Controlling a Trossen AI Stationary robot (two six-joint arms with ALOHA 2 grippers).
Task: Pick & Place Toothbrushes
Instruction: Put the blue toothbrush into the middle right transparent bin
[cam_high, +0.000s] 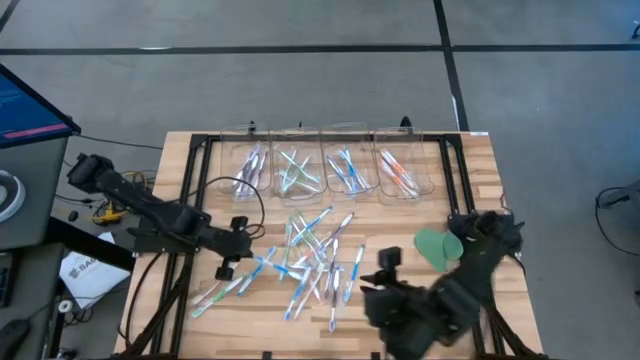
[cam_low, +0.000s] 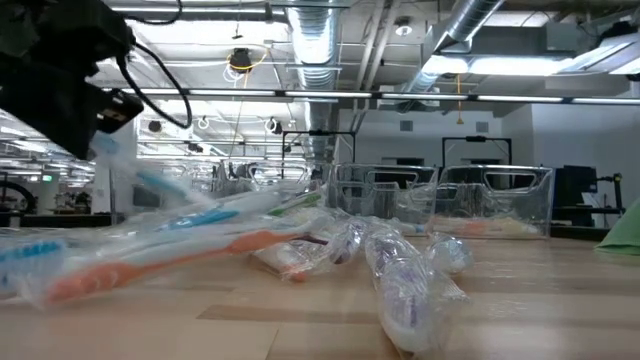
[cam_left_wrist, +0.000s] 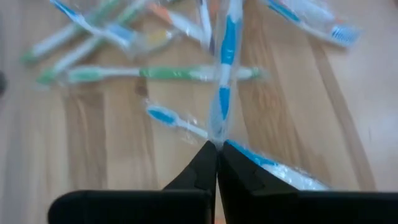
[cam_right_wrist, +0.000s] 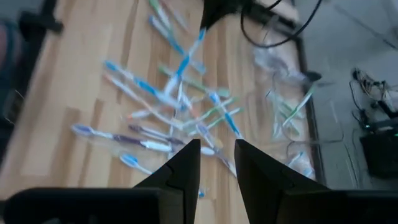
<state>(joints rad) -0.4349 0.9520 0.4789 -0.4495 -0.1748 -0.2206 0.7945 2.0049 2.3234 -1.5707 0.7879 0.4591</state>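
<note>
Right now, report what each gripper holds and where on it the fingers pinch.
Left gripper pinches a wrapped blue toothbrush at one end. Right gripper holds nothing.

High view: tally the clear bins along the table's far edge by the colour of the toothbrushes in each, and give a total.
Purple-toothbrush bin: 1
Green-toothbrush bin: 1
Blue-toothbrush bin: 1
Orange-toothbrush bin: 1
Total: 4 bins
</note>
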